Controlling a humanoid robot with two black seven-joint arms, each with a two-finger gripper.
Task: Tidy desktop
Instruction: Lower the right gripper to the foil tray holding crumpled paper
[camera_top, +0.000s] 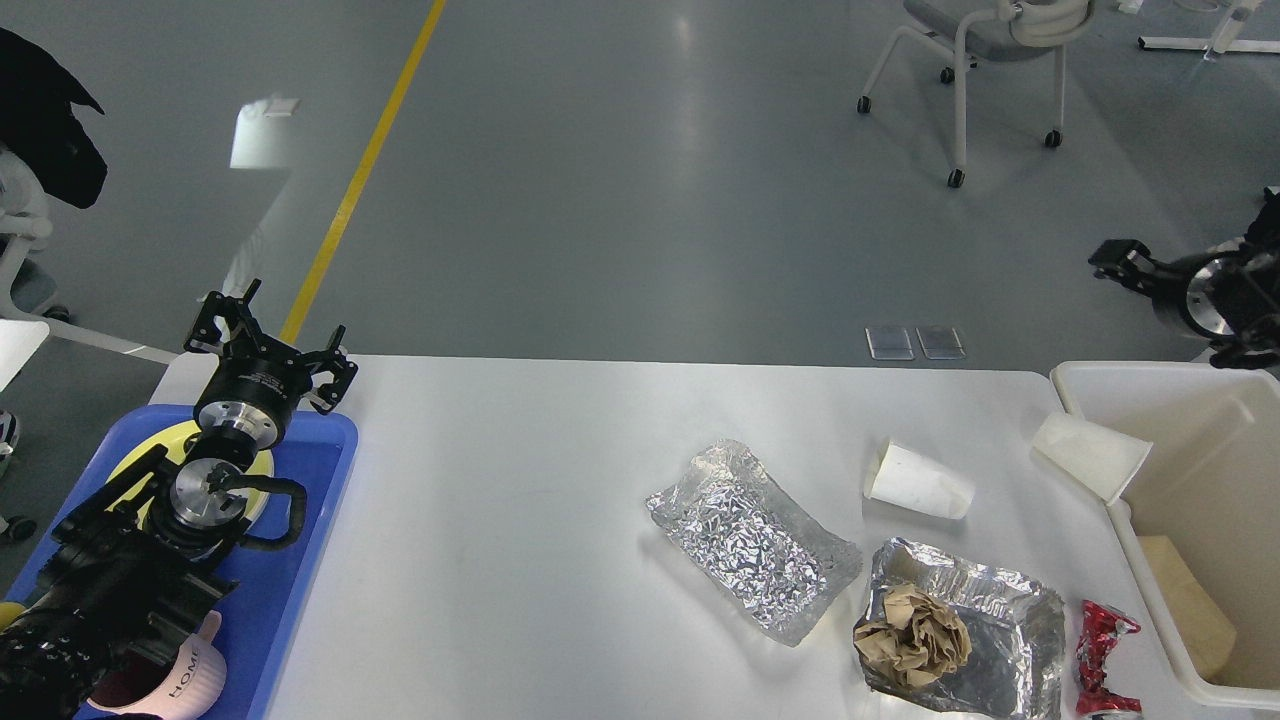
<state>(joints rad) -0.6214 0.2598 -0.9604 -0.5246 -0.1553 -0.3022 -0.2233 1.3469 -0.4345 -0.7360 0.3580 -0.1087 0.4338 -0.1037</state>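
The white desktop (520, 480) carries litter on its right half: a crumpled foil packet (755, 540), a foil tray (1000, 610) holding a ball of brown paper (912, 638), a white paper cup (920, 482) on its side, a second cup (1090, 455) leaning on the bin's rim, and a crushed red can (1100, 660). My left gripper (272, 345) is open and empty above the far end of the blue tray. My right gripper (1150, 285) is raised at the right edge, above the bin's far rim, fingers apart and empty.
A cream bin (1120, 520) stands at the table's right end with a tan piece inside. A blue tray (310, 520) at the left holds a yellow plate (130, 465) and a pink mug (185, 680). A wheeled chair (960, 60) stands on the floor beyond.
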